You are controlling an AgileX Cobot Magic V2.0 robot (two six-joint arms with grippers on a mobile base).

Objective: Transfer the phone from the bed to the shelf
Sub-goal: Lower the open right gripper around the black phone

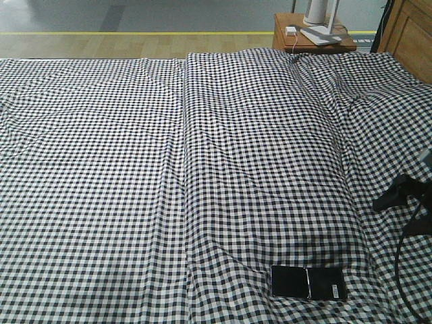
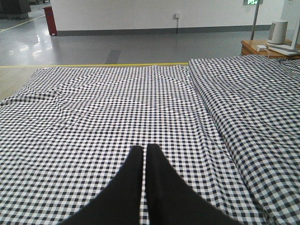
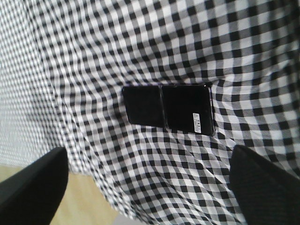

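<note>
While your right gripper [image 3: 147, 161] hangs spread wide and empty, the phone [image 3: 168, 108] lies flat on the bed [image 3: 243, 47] just ahead of its jaws, centred between them. You're in the approach; next, lower and straddle it. Your left gripper [image 2: 144, 157] sits pinched shut, empty.

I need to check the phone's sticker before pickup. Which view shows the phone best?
The right wrist view: the phone lies near frame centre, large, its crease and white sticker clear. The front view shows it small, near the bottom edge, on the bed. The left wrist view shows the bed, no phone.
</note>
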